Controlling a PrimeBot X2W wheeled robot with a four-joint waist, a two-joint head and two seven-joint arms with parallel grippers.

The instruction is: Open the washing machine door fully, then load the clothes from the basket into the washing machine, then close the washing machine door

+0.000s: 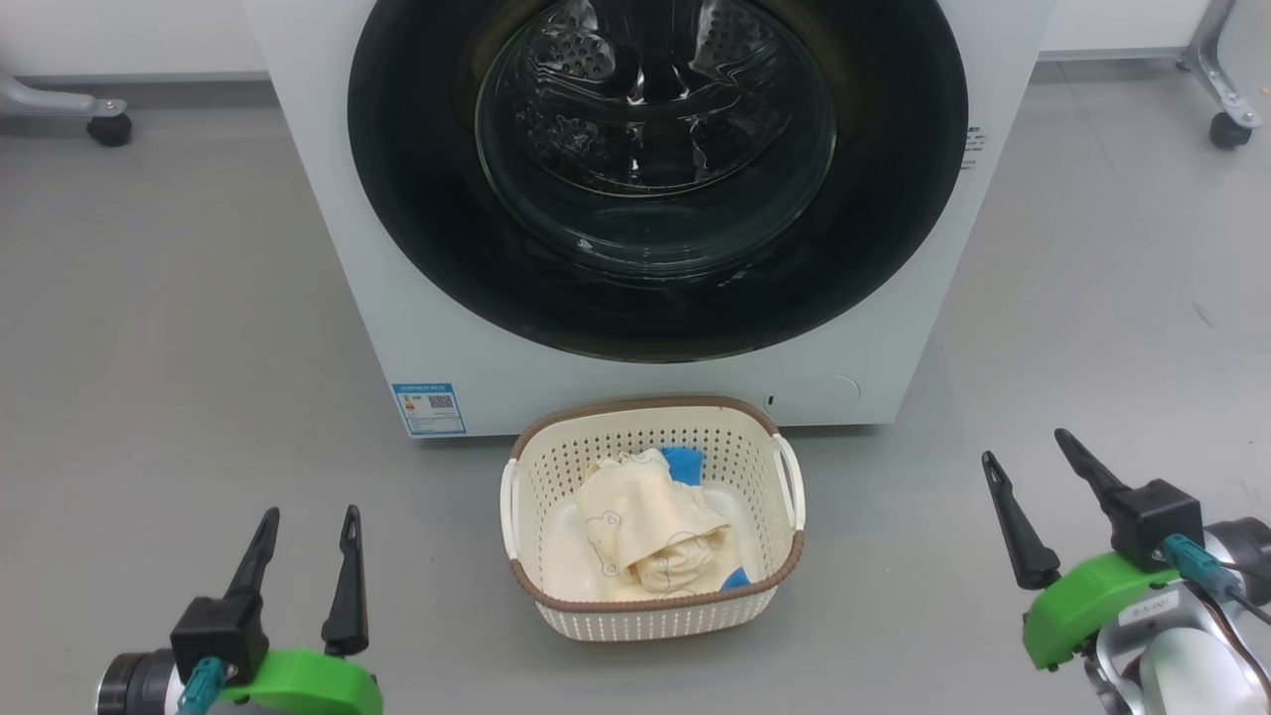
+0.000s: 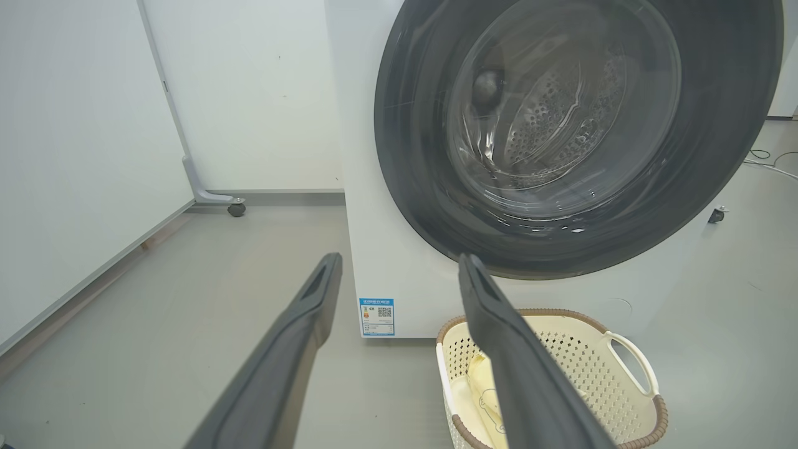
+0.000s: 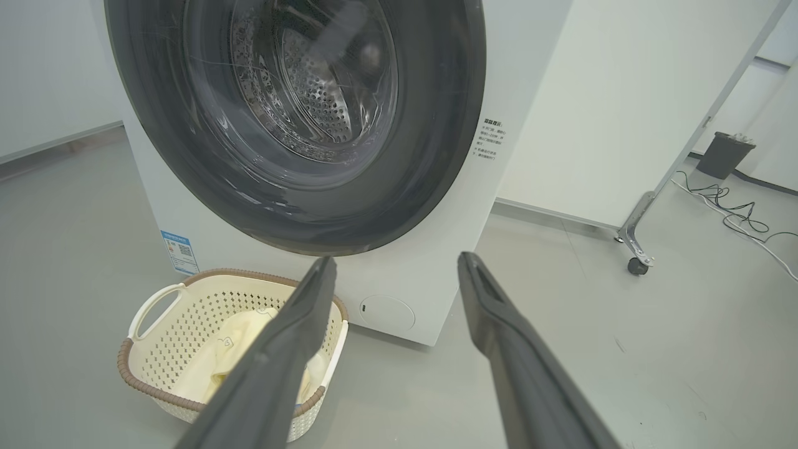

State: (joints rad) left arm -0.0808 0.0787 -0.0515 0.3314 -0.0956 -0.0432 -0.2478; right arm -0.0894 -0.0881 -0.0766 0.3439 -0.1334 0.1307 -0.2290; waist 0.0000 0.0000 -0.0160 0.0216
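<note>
The white washing machine stands straight ahead with its round black-rimmed glass door shut flat against the front; the steel drum shows through the glass. On the floor before it sits the cream basket, holding pale yellow clothes and bits of blue fabric. My left gripper hovers open at the lower left, empty and well left of the basket. My right gripper is open at the lower right, empty and clear of the basket. From the left wrist I see the door and basket; from the right wrist, the door and basket.
Grey floor lies open on both sides of the machine. White partition panels on castor feet stand behind. A dark bin and loose cables lie far right. A blue label marks the machine's lower left corner.
</note>
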